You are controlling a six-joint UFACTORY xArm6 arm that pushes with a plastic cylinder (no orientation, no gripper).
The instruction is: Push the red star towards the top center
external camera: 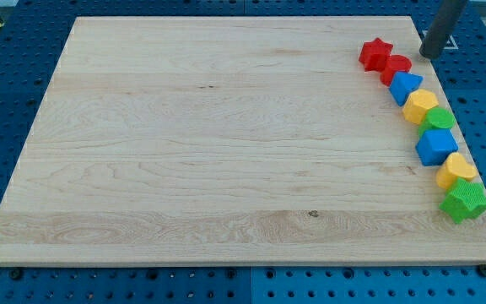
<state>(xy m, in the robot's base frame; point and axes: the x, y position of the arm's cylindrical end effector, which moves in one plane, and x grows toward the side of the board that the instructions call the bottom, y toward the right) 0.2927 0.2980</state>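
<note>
From my seat the wooden board [226, 135] lies almost wholly bare: everything from the view's left edge across to well past the middle is free wood, and the whole top edge from the left corner to near the right corner has nothing on it. All the blocks are crowded in a crooked line down the board's right edge.

The red star [375, 53] sits at the top of that line, near the board's top right corner, with free wood to its left and above it. Just below and right of it, touching, is a second red block [396, 67], shape hard to make out. Then come a blue block [405, 87], a yellow block [420, 106], a green block [440, 119] partly tucked behind its neighbours, another blue block [435, 146], another yellow block [457, 170] and a green star [465, 201] close to the right edge.

Counted: two red, two blue, two yellow, two green, eight in all.

My tip [429, 54] stands to the right of the red pair, just beside the second red block, near the board's top right corner. The rod runs out of the view's top, so its upper part is cut off. It is a bare rod, with nothing to part or close
</note>
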